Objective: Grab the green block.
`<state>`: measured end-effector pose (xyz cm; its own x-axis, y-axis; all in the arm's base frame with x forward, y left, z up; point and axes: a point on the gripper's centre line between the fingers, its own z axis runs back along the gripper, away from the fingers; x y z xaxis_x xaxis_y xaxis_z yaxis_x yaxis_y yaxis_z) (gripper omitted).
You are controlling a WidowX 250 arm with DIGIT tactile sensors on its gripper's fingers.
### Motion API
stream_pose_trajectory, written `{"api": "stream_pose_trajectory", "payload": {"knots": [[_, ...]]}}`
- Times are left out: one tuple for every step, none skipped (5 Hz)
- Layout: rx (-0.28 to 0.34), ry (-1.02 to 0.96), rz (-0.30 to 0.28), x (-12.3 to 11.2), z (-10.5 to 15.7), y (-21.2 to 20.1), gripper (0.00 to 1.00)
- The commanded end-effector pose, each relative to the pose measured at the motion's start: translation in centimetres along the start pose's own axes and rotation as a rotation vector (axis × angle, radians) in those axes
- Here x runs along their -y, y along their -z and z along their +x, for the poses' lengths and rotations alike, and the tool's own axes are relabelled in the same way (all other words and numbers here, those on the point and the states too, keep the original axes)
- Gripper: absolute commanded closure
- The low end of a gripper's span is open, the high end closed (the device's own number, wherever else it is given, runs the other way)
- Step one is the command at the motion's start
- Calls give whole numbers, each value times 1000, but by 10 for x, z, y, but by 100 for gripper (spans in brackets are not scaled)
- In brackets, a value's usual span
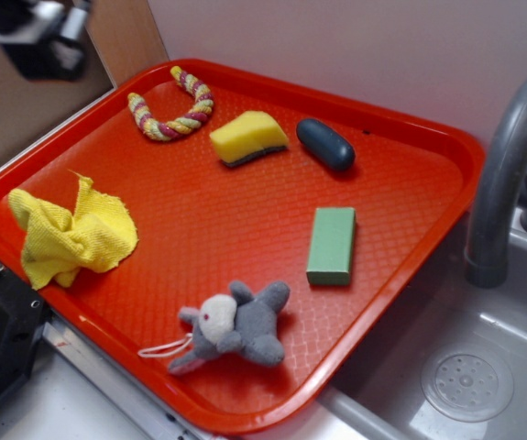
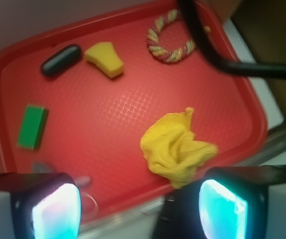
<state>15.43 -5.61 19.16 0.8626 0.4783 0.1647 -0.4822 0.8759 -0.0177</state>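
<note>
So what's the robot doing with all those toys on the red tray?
Nothing is being held yet. The gripper is open and hangs high above the red tray; it is meant to grab the green block, which lies flat and untouched near the sink side. Around it lie a yellow sponge, a dark oval thing, a rope ring, a yellow cloth and a grey plush toy.

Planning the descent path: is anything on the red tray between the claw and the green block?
Nothing visible blocks it. The flat sage-green rectangular block lies alone on bare red plastic tray, to the right of the open claw. The grey plush toy sits beside it, apart.
</note>
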Motion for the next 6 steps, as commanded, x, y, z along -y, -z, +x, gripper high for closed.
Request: {"api": "stream_pose_trajectory", "payload": {"knots": [[117, -117, -64, 50, 27, 37, 0], [116, -108, -76, 69, 33, 53, 0], [100, -100, -85, 88, 42, 76, 0], [81, -76, -77, 106, 42, 95, 0], [50, -71, -79, 122, 40, 111, 0], [45, -47, -36, 138, 36, 125, 0]]}}
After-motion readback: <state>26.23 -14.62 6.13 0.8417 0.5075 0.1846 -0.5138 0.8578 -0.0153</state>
